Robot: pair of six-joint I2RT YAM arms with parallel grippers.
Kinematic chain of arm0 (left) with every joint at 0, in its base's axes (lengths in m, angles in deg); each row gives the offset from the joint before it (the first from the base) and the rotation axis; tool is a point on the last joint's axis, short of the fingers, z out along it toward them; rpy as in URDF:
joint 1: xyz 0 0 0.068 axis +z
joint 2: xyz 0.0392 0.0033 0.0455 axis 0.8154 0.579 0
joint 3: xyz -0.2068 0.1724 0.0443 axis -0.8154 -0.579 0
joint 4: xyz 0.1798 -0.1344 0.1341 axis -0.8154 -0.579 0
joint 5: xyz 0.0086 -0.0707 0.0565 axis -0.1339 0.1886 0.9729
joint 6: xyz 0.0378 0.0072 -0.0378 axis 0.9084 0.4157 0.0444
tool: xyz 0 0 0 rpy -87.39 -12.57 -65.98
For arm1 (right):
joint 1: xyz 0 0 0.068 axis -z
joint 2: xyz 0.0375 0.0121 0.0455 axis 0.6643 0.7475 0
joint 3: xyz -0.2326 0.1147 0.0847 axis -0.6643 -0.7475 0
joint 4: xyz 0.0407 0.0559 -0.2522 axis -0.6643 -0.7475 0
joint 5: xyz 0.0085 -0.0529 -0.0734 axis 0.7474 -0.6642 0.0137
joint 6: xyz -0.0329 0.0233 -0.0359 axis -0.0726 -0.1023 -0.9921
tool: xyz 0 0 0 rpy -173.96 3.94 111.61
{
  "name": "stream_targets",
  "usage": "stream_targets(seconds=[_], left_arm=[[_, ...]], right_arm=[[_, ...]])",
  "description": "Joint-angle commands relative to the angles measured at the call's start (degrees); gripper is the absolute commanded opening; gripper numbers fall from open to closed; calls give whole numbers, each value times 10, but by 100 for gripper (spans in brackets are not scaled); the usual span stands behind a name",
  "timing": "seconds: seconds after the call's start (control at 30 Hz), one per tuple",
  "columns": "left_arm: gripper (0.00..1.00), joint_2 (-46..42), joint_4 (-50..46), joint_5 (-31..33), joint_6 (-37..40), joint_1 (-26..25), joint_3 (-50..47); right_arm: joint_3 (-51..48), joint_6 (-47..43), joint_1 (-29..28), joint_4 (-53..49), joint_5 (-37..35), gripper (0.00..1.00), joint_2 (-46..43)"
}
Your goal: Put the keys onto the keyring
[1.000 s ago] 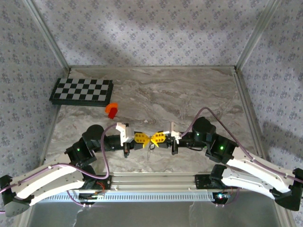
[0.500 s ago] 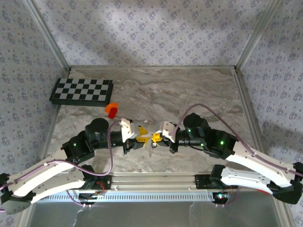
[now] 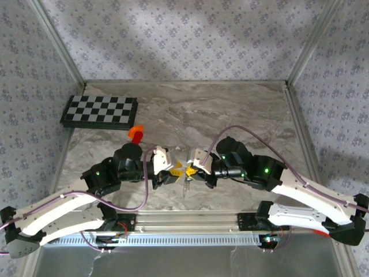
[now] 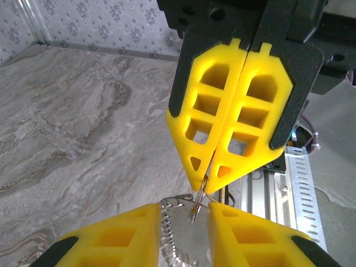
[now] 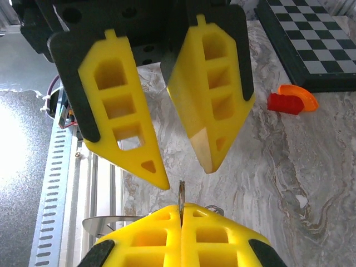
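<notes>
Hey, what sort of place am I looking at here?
Probably a robotics lab test cell: a marble-look table boxed in by patterned walls on aluminium posts, a left arm and right arm mounted at its near edge, and a checkerboard that looks like a calibration target.

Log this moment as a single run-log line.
right fingers: shut on keyring | left fingers: open, tips facing them | orange-red block: lying near checkerboard

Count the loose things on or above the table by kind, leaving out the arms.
checkered board: 1
orange-red block: 1
keyring: 1
key: 1
Total: 4
</notes>
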Motion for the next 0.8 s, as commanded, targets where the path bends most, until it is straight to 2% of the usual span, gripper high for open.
stream_targets(seconds=[0.0,0.37,0.5,0.7,0.77], left_arm=[[28,1,-2,-20,11,-2,16],[18,19,8,-25,12,-2,15],[1,21,7,-29,15,-2,19],[0,8,28,-35,7,-2,14],[0,-3,59,-29,-1,-2,0]], right_arm=[[22,9,3,-7,15,0,1],[19,10,0,7,41,0,7],[19,9,-1,12,43,0,6],[12,9,-1,26,14,0,1],[-1,15,-2,47,2,6,-6]])
